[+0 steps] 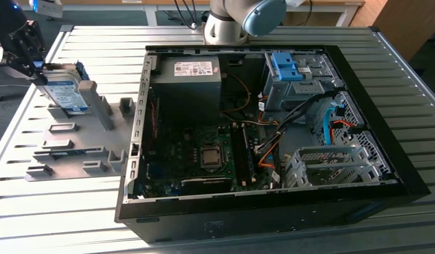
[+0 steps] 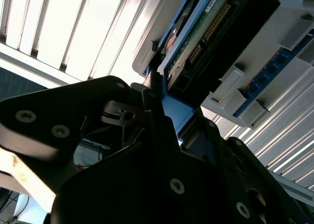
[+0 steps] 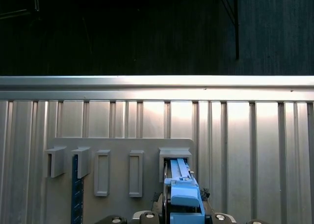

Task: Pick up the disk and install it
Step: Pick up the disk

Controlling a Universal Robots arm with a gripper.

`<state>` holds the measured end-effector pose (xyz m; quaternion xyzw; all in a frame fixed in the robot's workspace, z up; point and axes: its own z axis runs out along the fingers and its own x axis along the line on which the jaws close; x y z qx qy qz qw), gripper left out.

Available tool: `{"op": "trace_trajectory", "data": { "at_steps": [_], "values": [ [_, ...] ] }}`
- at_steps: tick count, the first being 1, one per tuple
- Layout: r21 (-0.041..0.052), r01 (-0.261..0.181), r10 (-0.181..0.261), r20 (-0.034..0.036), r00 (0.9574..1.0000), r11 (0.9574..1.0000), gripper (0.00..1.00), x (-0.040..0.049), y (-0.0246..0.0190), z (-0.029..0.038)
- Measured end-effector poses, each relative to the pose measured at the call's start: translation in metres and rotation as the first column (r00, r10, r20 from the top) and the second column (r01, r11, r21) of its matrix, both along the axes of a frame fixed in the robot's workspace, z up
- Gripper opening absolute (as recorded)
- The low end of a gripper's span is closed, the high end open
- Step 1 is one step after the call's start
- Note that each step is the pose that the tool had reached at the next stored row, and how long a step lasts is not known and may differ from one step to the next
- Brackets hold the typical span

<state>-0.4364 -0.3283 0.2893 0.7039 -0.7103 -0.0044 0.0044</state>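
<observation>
One claw does the work, and it is clamped on the upper end of the disk. In the second wrist view a dark fingertip lies hard against the disk's edge, with the blue frame pinched between the jaws.

The disk stands on end at the grey rack, on the slatted table, at the exterior view's left of the open case. Its long axis runs nearly upright, leaning a little, from the rack's end slot straight up into the claw. So the claw sits above the disk, not beside it. In the first wrist view the frame's blue rail reaches down into the slot mouth. Whether the lower end is seated there or lifted just free, I cannot tell.

The case lies open side up, well apart from the disk. Its drive bay, topped by a blue bracket, is at the far corner on the exterior view's right.
</observation>
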Motion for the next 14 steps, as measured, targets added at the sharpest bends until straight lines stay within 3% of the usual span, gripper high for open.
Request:
{"op": "trace_trajectory", "data": {
  "at_steps": [14],
  "values": [
    [0.0000, 0.000, 0.000, 0.0000, 1.0000, 1.0000, 0.37, 0.0000, 0.0000, 0.0064]
  ]
}}
